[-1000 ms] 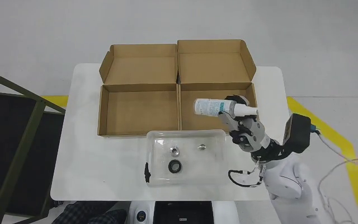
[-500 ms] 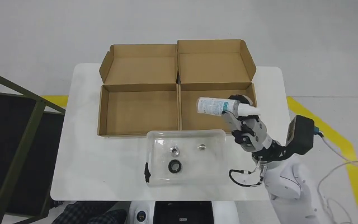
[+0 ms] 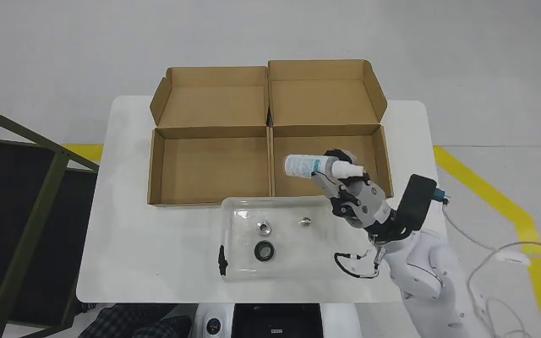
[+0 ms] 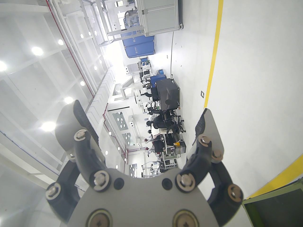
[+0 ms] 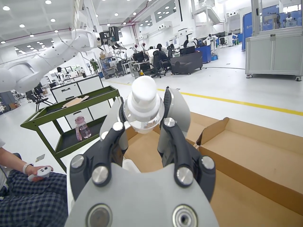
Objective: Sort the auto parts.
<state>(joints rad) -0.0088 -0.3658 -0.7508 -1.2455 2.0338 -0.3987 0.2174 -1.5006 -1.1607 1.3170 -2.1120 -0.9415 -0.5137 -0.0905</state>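
White plastic spray bottle (image 3: 304, 164) lies level in the right gripper (image 3: 336, 171), whose fingers (image 3: 347, 188) are closed on its neck just below the cap. In the top view the cap points to 3 o'clock and the base to 9 o'clock. The bottle hangs over the right cardboard box (image 3: 372, 148), at the 7 o'clock part of its floor. Its base is near the wall that this box shares with the left cardboard box (image 3: 211, 169). How high it is over the floor, I cannot tell. In the right wrist view the bottle (image 5: 143, 109) sits between the two fingers (image 5: 176, 109), with brown box floor under and beyond it.

Both boxes stand side by side, touching, with their lids folded back toward 12 o'clock. At 6 o'clock of them, just beside their near walls, stands a clear plastic tray (image 3: 279, 200). It holds a black ring (image 3: 265, 250) and two small metal parts (image 3: 264, 226) (image 3: 305, 222), all well apart from each other. A small black piece (image 3: 221, 260) lies at the tray's 9 o'clock edge.

A strip of white counter (image 3: 127, 237) shows between the left box and the counter's 9 o'clock edge, and a narrower one at 3 o'clock of the right box.

The left gripper (image 4: 142, 115) points into the room, with its fingers (image 4: 81, 116) spread apart and holding nothing.
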